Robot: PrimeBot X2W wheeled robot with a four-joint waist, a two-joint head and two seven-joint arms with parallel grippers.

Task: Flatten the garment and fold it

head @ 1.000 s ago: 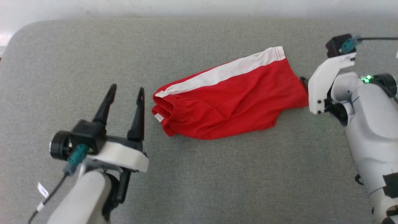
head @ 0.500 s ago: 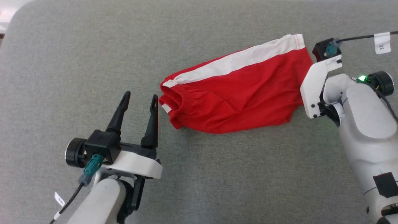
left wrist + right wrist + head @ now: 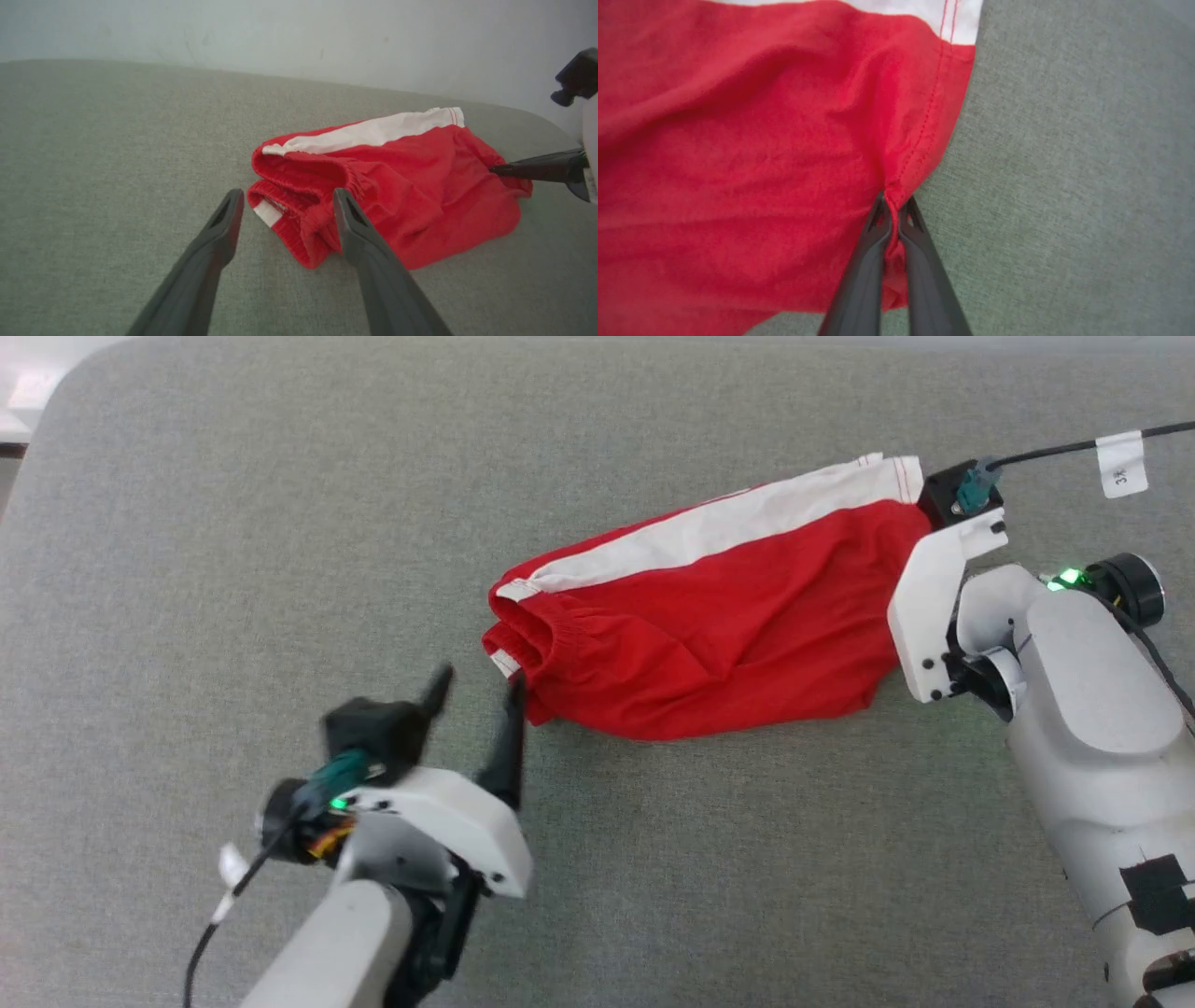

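Red garment (image 3: 709, 625) bunched on grey fabric surface (image 3: 280, 523); right gripper (image 3: 893, 208) clamped on its hem, left gripper (image 3: 287, 196) spread wide by waistband.

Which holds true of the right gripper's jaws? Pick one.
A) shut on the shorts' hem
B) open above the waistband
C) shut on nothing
A: the right wrist view shows the right gripper with its jaws pinched on the stitched hem of the red shorts.
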